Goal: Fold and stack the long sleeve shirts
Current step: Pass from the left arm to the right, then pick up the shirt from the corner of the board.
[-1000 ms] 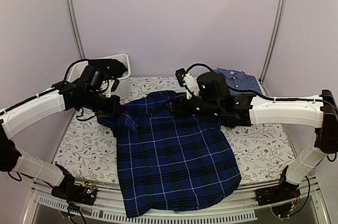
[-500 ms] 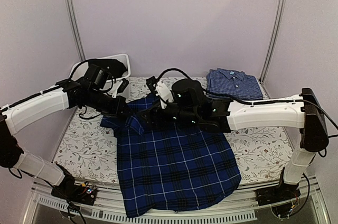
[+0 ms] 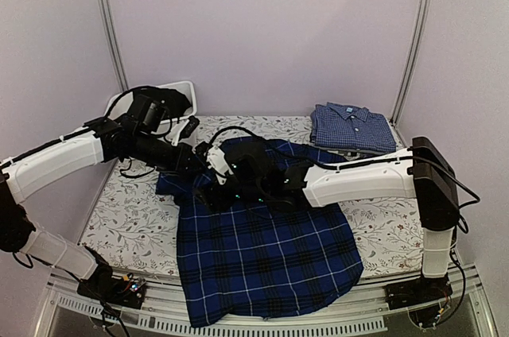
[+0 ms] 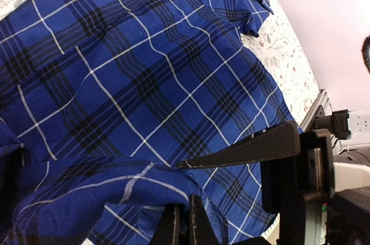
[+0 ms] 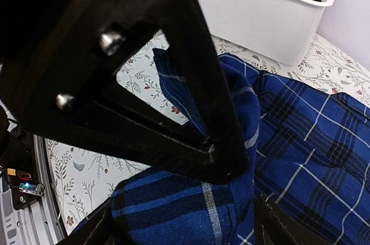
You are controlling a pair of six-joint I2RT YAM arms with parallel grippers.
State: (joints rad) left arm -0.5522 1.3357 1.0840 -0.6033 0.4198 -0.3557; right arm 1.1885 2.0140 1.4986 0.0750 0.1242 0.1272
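The navy and royal-blue plaid shirt [image 3: 266,242] lies spread on the table, its hem hanging over the front edge. At the shirt's left shoulder, my left gripper [image 3: 193,166] is shut on a raised fold of plaid cloth [image 4: 115,184]. My right gripper [image 3: 213,192] reaches across to the same spot. It is open, and in the right wrist view its fingers [image 5: 277,225] straddle the bunched plaid [image 5: 191,210] just below the left gripper [image 5: 144,83]. The lighter blue checked shirt [image 3: 350,126] sits folded at the back right.
A white bin [image 3: 171,102] holding something dark stands at the back left, close behind the left arm. The floral tablecloth [image 3: 390,210] shows on both sides of the plaid shirt. Metal posts rise at the rear corners.
My right arm has swept left across the plaid shirt, from near the collar to beside the left gripper, and its jaws opened wider. The left gripper has kept its hold.
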